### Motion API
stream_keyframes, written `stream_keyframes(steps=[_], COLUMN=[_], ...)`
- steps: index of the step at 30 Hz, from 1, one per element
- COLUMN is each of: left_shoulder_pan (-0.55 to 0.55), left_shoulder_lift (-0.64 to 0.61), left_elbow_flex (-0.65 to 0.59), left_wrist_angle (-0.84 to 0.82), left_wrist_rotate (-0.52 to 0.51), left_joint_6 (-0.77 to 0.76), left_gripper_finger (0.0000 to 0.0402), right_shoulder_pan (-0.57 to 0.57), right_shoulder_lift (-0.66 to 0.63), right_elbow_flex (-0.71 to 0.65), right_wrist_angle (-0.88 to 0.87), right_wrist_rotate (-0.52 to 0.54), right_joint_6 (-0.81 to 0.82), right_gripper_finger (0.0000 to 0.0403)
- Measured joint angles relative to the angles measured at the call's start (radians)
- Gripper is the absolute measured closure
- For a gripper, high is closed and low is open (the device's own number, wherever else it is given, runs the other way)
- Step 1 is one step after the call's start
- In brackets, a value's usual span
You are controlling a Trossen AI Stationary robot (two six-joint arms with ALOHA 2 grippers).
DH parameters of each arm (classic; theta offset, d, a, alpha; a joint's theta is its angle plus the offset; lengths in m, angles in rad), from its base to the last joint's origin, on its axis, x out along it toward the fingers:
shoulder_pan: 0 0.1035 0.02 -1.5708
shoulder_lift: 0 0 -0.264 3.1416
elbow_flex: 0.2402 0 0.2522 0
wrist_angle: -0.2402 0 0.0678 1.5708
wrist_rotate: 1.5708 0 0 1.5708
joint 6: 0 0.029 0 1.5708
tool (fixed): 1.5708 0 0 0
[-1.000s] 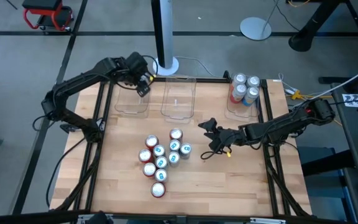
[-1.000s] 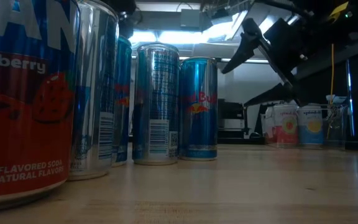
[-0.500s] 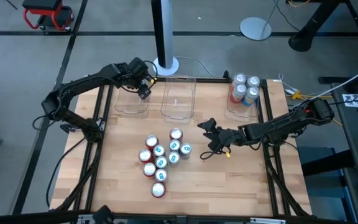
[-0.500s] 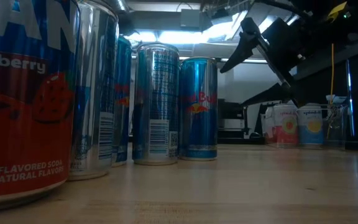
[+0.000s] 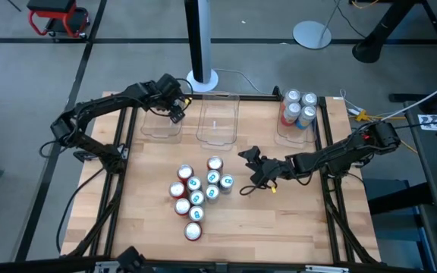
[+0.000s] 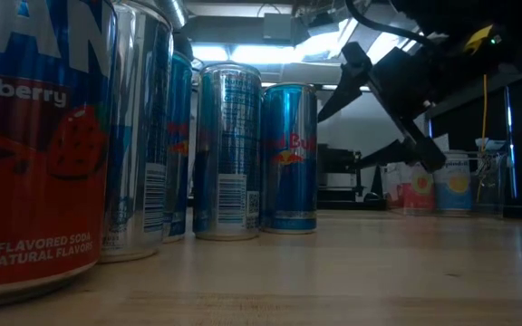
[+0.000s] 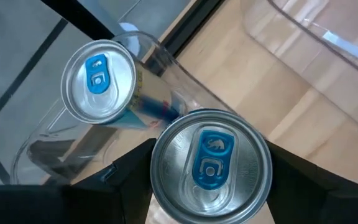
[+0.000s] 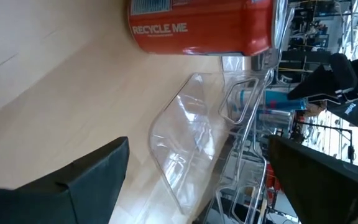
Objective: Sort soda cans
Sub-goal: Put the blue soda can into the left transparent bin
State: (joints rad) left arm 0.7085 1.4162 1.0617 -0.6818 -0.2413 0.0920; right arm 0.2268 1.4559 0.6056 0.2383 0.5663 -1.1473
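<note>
Holding a blue-tabbed can (image 7: 209, 165) between its fingers, the left gripper (image 5: 174, 108) hangs over the far-left clear bin (image 5: 160, 125); the can's body is hidden under its silver top. One more can (image 7: 99, 81) stands in that bin, seen partly through the plastic. Middle bin (image 5: 218, 120): no cans. Far-right bin (image 5: 283, 133): four cans (image 5: 299, 108). Table (image 5: 294, 220) centre: a cluster of about ten cans (image 5: 198, 193), red and blue; labels too small to read from above. Right gripper (image 5: 250, 173): jaws spread wide, empty, just right of the cluster. Low view: nearest red can (image 6: 34, 145) cut off at the frame edge.
</note>
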Motion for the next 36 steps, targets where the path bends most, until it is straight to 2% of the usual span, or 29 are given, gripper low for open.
stream_keyframes(steps=[5, 13, 19, 30, 36], left_shoulder_pan=[0.017, 0.027, 0.027, -0.013, -0.124], left_shoulder_lift=[0.0, 0.0, 0.0, -0.081, -0.171], left_elbow_flex=[-0.024, -0.025, -0.019, 0.172, 0.212], left_wrist_angle=[0.021, 0.052, 0.054, -0.071, -0.111], left_wrist_rotate=[-0.005, -0.011, -0.009, -0.011, 0.006], left_joint_6=[0.021, 0.021, 0.054, 0.07, 0.073], left_gripper_finger=[0.0161, 0.0118, 0.0111, 0.0109, 0.0109], right_shoulder_pan=[0.0, 0.0, 0.0, 0.0, 0.0], right_shoulder_lift=[0.0, 0.0, 0.0, 0.0, 0.0], right_elbow_flex=[0.0, 0.0, 0.0, 0.0, 0.0], right_wrist_angle=[-0.001, -0.001, -0.002, -0.003, -0.003], right_wrist_rotate=[0.0, 0.0, -0.001, 0.0, 0.0], right_joint_6=[0.0, 0.002, 0.002, -0.001, -0.001], right_gripper_finger=[0.0022, 0.0022, 0.0022, 0.0022, 0.0022])
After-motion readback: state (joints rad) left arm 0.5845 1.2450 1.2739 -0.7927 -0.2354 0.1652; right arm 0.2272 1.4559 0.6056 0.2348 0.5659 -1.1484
